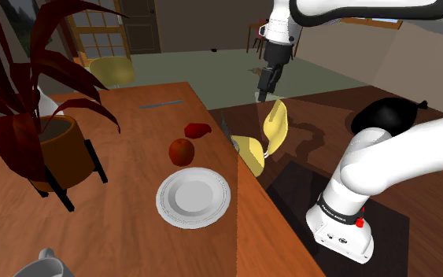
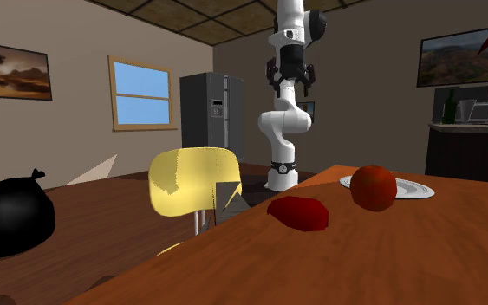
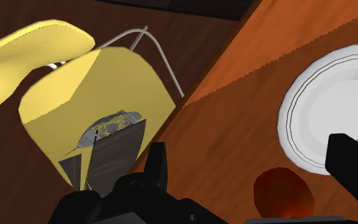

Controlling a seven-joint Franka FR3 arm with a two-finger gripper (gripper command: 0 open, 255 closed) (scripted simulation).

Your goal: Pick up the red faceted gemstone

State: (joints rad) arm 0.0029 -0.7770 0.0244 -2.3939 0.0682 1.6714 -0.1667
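Note:
The red faceted gemstone (image 1: 198, 129) (image 2: 299, 212) lies on the wooden table (image 1: 125, 236), a little beyond a red apple (image 1: 182, 150) (image 2: 374, 186) as the shoulder view looks. My gripper (image 1: 267, 85) (image 2: 291, 83) hangs high in the air, off the table's edge on the shoulder view's right and above a yellow chair (image 1: 260, 142). It is open and holds nothing. In the wrist view the gripper (image 3: 247, 151) has its fingers wide apart, with the apple (image 3: 284, 191) showing far below between them.
A white plate (image 1: 193, 197) (image 3: 336, 108) sits near the apple. A potted red-leaved plant (image 1: 50, 145) stands at the shoulder view's left and a mug (image 1: 46, 266) at the near corner. The yellow chair (image 2: 194, 179) (image 3: 95, 95) is pushed against the table edge. A black bag (image 2: 8, 212) rests on the floor.

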